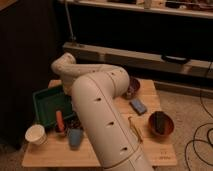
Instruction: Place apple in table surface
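Hiding gripper, closed, behind white arm (102, 117) by table surface (52, 154); not showing apple; judging it firm, light, roll-prone, suiting pinching across widest middle.

Arm shell (100, 112): smooth off-white plastic, slight sheen. Table surface (152, 147): light tan wood, matt, grain visible. Tray (44, 102): smooth green plastic. Bowl (161, 135): reddish-brown, glossy. White cup (36, 134): matt. My gripper sits hidden behind my arm.

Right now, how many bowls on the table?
2: brown bowl near the right edge, dark bowl at the back beside the arm. The arm may hide more, and hides the gripper.
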